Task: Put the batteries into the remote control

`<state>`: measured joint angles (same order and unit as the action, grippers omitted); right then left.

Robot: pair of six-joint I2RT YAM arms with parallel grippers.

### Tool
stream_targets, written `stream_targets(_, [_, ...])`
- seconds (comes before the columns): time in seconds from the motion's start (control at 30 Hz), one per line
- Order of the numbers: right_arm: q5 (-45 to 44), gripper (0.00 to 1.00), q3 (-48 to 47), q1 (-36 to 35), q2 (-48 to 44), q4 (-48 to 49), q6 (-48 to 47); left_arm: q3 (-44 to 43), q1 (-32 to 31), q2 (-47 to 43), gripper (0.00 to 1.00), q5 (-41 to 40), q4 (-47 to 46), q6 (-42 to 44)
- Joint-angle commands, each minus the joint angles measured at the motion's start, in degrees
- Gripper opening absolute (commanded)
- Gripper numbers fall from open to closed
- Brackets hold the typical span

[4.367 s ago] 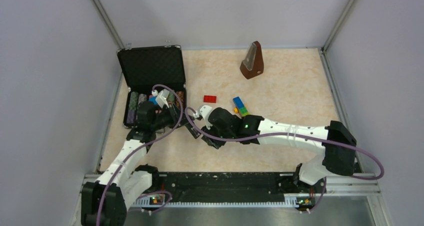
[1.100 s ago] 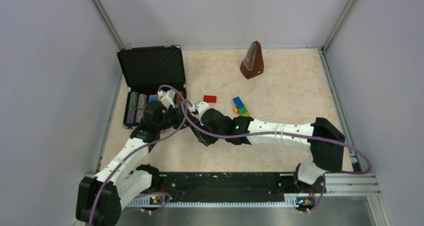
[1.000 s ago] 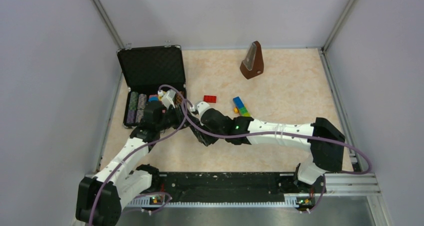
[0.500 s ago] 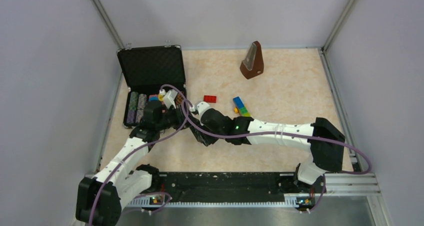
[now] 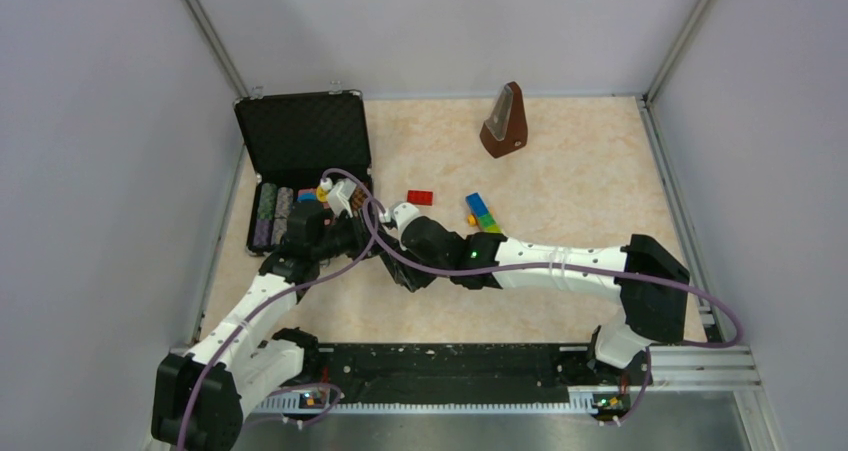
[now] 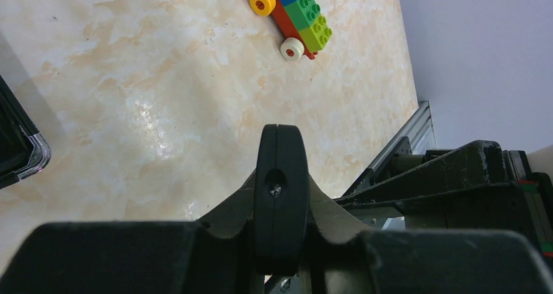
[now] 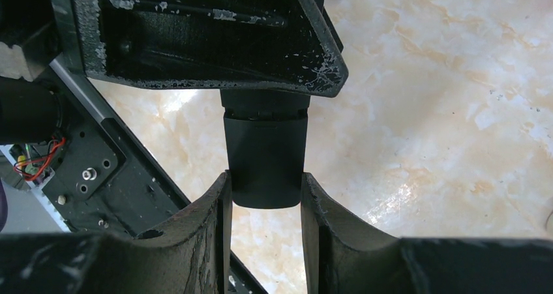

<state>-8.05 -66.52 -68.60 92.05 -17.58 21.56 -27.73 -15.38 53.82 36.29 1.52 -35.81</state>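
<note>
Item: remote control [image 7: 266, 157]. Slim black plastic bar, centre of rt-wrist frame, clamped across its width by right gripper [image 7: 264, 193]. Prob. light, stiff, slick; best held on long edges, clear of battery bay. The left gripper [image 6: 280, 170] is clenched on the remote too. No batteries visible.

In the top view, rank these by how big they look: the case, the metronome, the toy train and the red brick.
1. Case
2. Metronome
3. Toy train
4. Red brick
</note>
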Motion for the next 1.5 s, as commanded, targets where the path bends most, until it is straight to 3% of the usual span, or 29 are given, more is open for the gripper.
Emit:
stream_targets(0.0, [-2.3,0.30,-2.8,-0.4,0.7,1.2,1.1,-2.1,-0.2,-1.1,0.00,2.9,-2.6,0.4])
stream_targets(1.03, [-5.0,0.31,-5.1,0.4,2.4,0.3,4.0,-4.0,-0.2,0.5,0.00,9.5,0.1,-5.9])
stream_targets(1.47, [-4.5,0.40,-8.6,1.4,2.9,-4.6,6.3,-4.8,-0.2,1.6,0.00,13.1,-3.1,-11.6])
